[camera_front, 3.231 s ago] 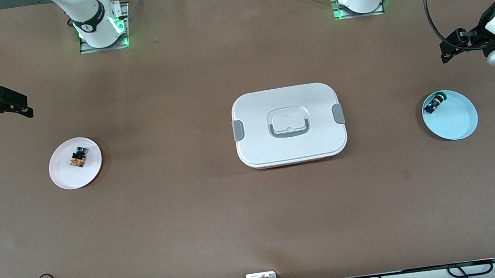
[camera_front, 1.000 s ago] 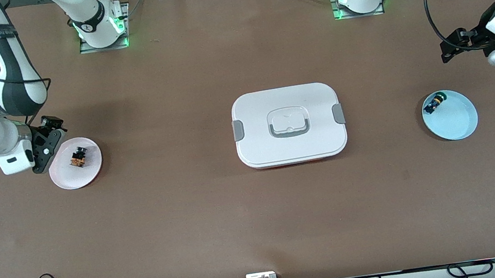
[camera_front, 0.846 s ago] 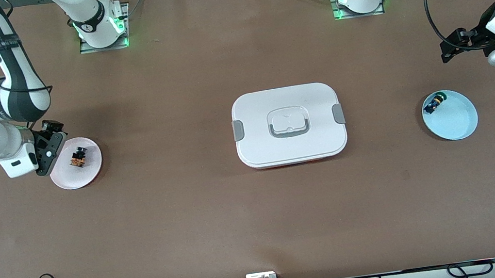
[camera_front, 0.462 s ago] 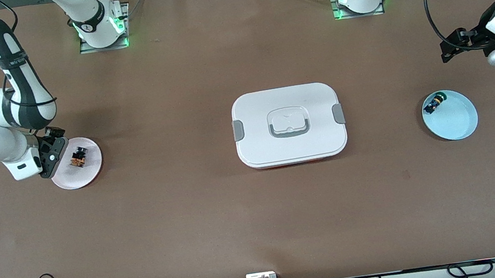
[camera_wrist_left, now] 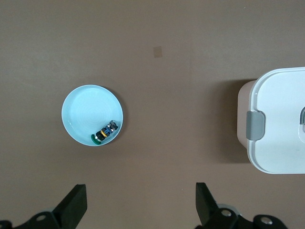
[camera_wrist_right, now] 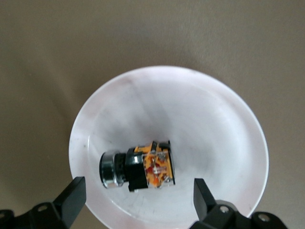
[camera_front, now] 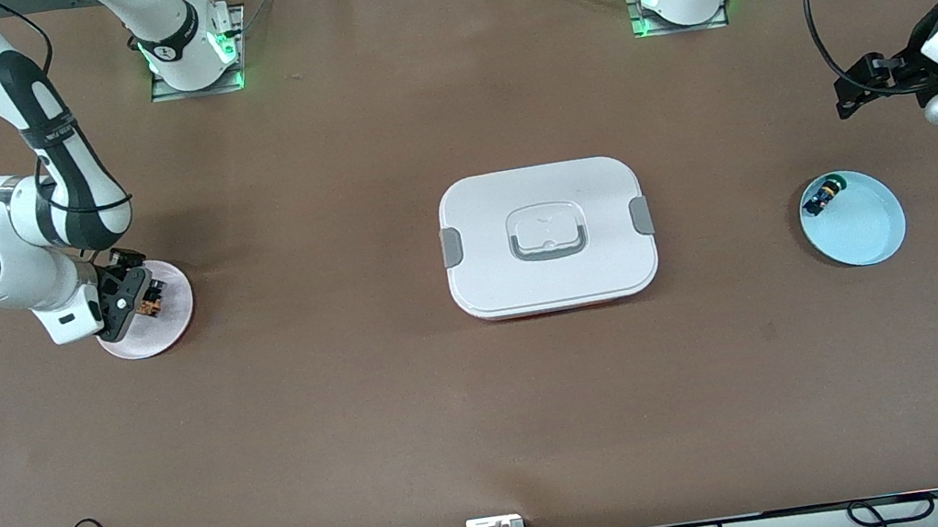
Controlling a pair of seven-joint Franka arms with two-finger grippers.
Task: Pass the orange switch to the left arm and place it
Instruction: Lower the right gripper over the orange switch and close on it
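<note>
Pickup not yet made: orange switch (camera_wrist_right: 138,168) lies on the pink plate (camera_front: 172,331) near the tabletop's right-arm edge.

Right gripper (camera_wrist_right: 138,202) hovers over it, jaws wide and empty; left gripper (camera_wrist_left: 140,207), also spread empty, waits above the blue plate (camera_wrist_left: 78,112). Lift, handover around the box (camera_front: 547,236) remain.

the right gripper (camera_front: 129,300) covers a small part of the orange switch (camera_front: 152,303) in the front view.

Brown table (camera_front: 379,407) carries the box (camera_front: 548,236) midway, a pink plate (camera_front: 163,332) toward the right arm's end, a blue plate (camera_front: 865,227) toward the left arm's
</note>
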